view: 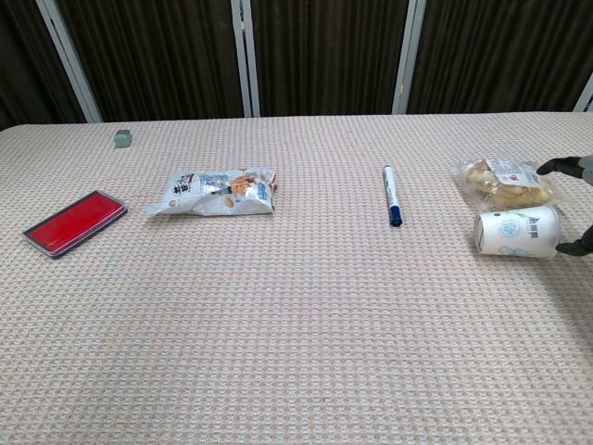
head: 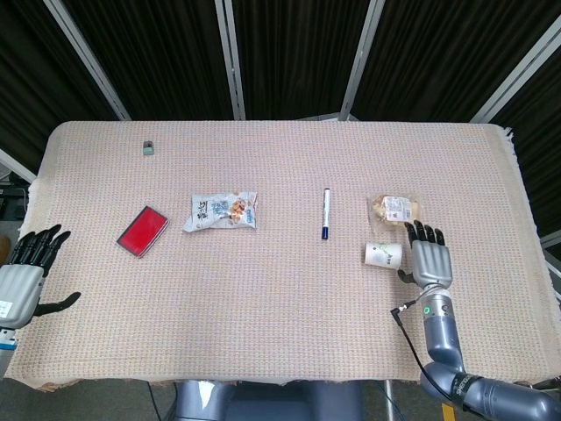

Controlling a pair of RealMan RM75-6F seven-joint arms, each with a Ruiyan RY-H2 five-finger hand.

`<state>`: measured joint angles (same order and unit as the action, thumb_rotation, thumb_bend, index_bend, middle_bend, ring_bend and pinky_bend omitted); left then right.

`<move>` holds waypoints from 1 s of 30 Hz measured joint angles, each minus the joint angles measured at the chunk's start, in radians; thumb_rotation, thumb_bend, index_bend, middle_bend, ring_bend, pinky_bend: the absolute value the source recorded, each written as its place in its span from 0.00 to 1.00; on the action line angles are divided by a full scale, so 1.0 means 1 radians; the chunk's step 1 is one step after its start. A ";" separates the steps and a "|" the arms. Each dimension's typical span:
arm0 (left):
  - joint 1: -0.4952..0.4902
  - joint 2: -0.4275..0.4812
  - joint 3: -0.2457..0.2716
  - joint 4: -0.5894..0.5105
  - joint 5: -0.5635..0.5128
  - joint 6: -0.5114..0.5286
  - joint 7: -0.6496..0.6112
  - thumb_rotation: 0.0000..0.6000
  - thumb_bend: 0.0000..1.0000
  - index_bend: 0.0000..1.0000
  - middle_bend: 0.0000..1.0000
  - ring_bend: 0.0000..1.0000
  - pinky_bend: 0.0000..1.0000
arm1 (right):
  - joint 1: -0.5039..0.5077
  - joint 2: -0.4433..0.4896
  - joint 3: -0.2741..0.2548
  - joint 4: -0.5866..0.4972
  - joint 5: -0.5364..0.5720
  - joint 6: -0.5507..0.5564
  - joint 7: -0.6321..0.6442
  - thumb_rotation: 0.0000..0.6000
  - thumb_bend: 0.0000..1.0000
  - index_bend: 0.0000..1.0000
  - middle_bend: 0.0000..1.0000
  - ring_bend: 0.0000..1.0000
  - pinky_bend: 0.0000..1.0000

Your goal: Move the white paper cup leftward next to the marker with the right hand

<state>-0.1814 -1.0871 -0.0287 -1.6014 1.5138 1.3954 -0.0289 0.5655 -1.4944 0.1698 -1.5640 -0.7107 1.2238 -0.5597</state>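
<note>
A table [head: 280, 289] under a woven beige cloth carries everything in front of me. The cup [head: 383, 254] lies on its side just left of my right fingers [head: 425, 233]. A clear snack pack [head: 395, 209] sits just beyond those fingers. The marker [head: 326, 213] lies further left of them. Further left again is a printed snack bag [head: 222, 210], then a red case [head: 143, 231], nearer my left fingers [head: 39, 246]. 1 small grey-green block [head: 149, 147] sits far beyond the case.
</note>
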 measured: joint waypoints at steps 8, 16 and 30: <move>-0.001 0.000 0.000 0.000 0.000 -0.002 -0.002 1.00 0.11 0.00 0.00 0.00 0.00 | -0.008 -0.073 -0.006 0.020 -0.113 0.054 0.027 1.00 0.13 0.31 0.00 0.00 0.00; -0.001 0.001 0.000 0.001 0.000 -0.002 -0.005 1.00 0.12 0.00 0.00 0.00 0.00 | 0.007 -0.132 0.010 0.050 -0.094 0.046 -0.029 1.00 0.13 0.31 0.00 0.00 0.00; -0.006 0.002 -0.002 -0.003 -0.006 -0.012 -0.003 1.00 0.12 0.00 0.00 0.00 0.00 | 0.028 -0.205 0.043 0.150 -0.057 0.046 -0.108 1.00 0.18 0.46 0.01 0.00 0.00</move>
<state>-0.1873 -1.0847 -0.0306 -1.6043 1.5078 1.3837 -0.0322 0.5933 -1.6997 0.2127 -1.4138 -0.7681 1.2695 -0.6681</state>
